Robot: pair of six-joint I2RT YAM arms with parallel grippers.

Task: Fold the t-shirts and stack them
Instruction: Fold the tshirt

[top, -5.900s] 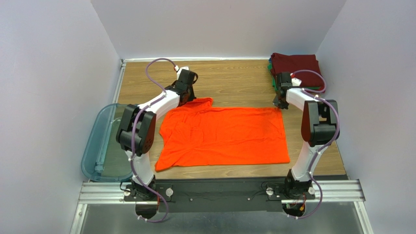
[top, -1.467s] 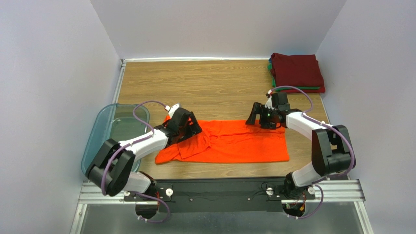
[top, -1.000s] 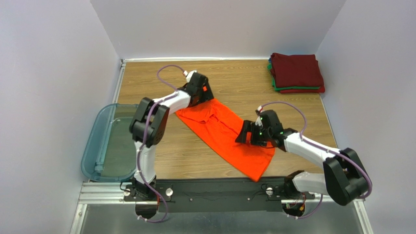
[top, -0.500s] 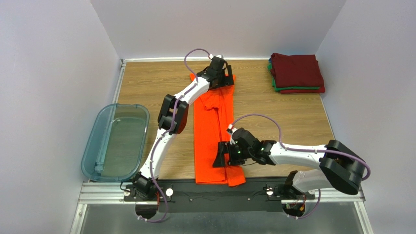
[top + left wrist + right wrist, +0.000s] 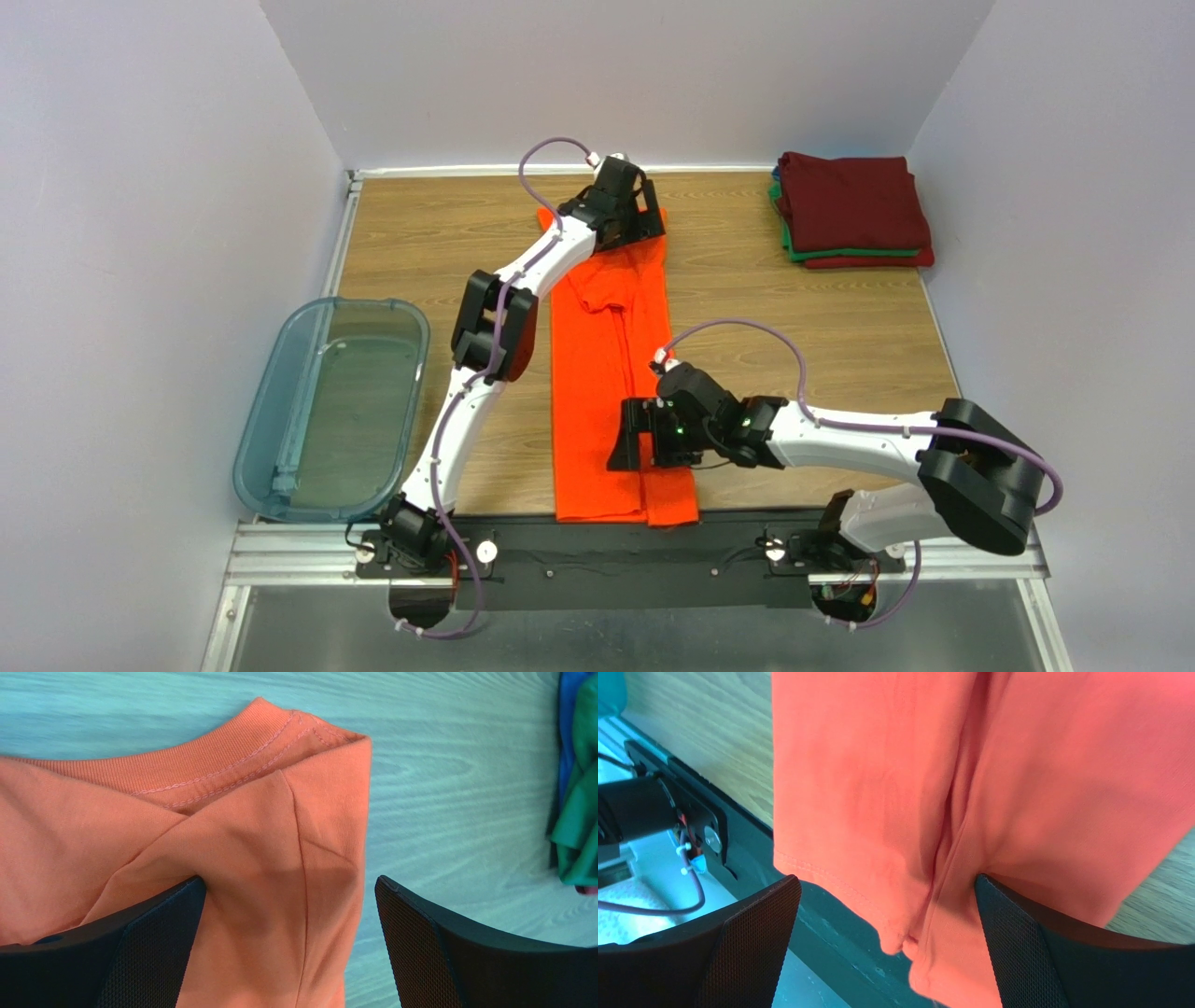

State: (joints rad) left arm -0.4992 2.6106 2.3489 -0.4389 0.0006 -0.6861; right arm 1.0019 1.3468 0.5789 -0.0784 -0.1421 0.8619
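Seen from above, the orange t-shirt [image 5: 603,350] lies as one long folded strip, from far centre to the near edge of the table [image 5: 421,252]. The left gripper [image 5: 289,880] is spread wide and holding nothing, and its camera catches the ribbed collar [image 5: 210,777]. The right gripper [image 5: 887,878] is just as wide and empty, and its view shows the hem [image 5: 843,875] lapping over the black rail [image 5: 675,826]. The folded t-shirts [image 5: 849,210] sit far right.

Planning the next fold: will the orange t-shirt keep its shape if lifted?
Probably floppy: the orange t-shirt creases softly at its collar and its hem ripples. Thin cloth suggests it's light; lifted by one end, it would likely sag and unfold.
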